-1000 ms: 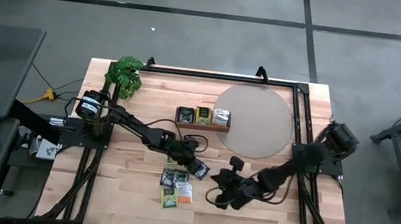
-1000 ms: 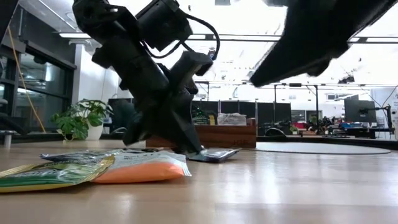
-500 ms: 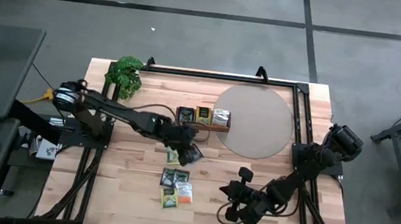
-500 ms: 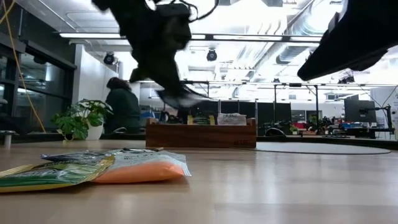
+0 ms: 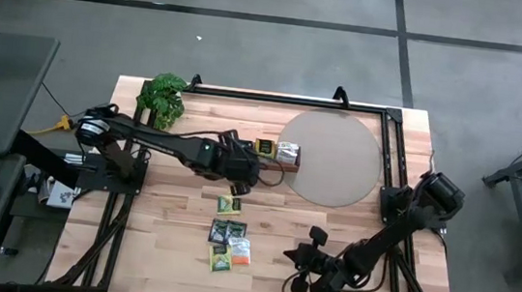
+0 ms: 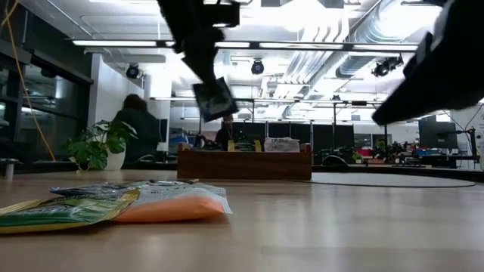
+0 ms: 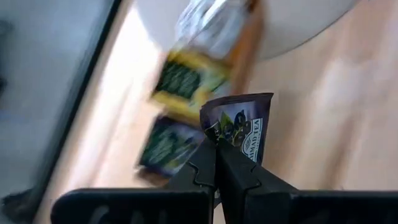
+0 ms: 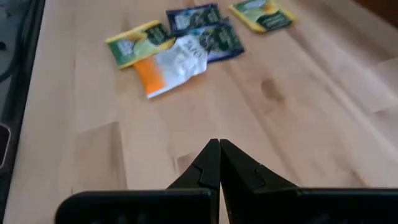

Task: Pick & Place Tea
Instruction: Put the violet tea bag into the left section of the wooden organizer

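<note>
The main risk is a drop: the left gripper pinches a dark sachet only by its lower edge, so the packet could slip or twist loose on the way to the tray, or snag on the tray wall and land flat on the table beside it. It could also go into the wrong compartment, since the three slots sit tight together and already hold sachets; which slot lies under it cannot be told. In the high view, that gripper sits at the frame's centre, over the tray's left end, fingers shut fully on the sachet; the low view shows the packet hanging in the air, upper middle of the frame, well above the tray. The right gripper is closed and holds nothing, waiting at the lower right of the high view. The loose sachets lie in a small cluster below centre, overlapping, with one yellow-green sachet apart, between the cluster and the tray.
</note>
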